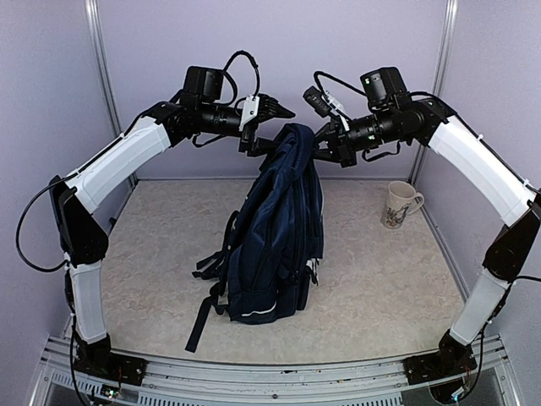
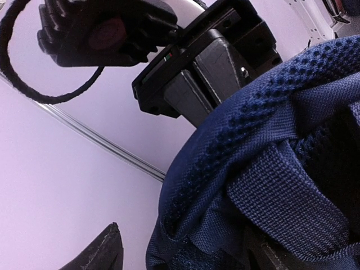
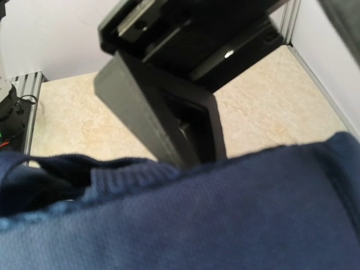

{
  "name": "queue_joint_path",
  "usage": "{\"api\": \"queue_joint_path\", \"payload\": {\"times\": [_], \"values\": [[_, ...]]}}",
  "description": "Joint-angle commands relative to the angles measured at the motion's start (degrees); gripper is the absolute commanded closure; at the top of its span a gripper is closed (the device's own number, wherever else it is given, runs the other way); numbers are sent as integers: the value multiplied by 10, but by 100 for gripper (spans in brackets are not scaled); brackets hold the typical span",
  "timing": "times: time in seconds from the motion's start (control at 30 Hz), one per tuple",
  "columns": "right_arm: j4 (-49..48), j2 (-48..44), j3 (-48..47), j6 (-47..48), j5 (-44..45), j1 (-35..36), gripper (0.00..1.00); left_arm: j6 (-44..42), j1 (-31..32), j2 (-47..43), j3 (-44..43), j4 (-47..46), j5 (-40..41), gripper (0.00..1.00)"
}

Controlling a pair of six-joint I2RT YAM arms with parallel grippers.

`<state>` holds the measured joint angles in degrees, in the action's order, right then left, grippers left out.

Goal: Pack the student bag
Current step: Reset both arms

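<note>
— Where is the large navy blue fabric backpack (image 1: 279, 237)?
— Upright on the beige marbled table (image 1: 380, 271), its top between both grippers. The left gripper (image 1: 269, 131) stands open around the top webbing. The right gripper (image 1: 324, 144) is closed at the top edge, its fingertips hidden by fabric.
— Its look?
— Zipped compartments, thin white trim, dark straps trailing left

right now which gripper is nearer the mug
Right. The right gripper is at the top of the student bag, on the mug's side. The left gripper is at the same top but on the side away from the mug.
</note>
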<state>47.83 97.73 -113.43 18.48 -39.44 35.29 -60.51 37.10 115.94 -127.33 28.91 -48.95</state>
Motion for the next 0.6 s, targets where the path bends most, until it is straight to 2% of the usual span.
{"api": "queue_joint_path", "payload": {"times": [0.0,0.07,0.13,0.17,0.2,0.23,0.37,0.47,0.57], "values": [[-67,18,-31,7,-72,38,100,-40,63,55,33,74,28,30],[-65,23,-42,9,-74,41,100,-41,66,59,33,81,29,39],[-64,25,-46,10,-75,43,100,-40,68,61,34,86,26,56],[-64,25,-46,11,-77,44,100,-42,70,60,36,88,26,68],[-65,24,-45,12,-77,45,100,-42,73,58,40,90,27,85],[-65,23,-43,12,-76,46,100,-39,75,53,48,86,28,99],[-67,6,-25,11,-65,49,100,37,76,8,127,-19,58,100],[-59,-19,-4,11,-23,59,100,153,70,-35,208,-169,143,100],[-21,-42,8,41,16,102,100,220,56,-48,238,-235,206,100]]}}
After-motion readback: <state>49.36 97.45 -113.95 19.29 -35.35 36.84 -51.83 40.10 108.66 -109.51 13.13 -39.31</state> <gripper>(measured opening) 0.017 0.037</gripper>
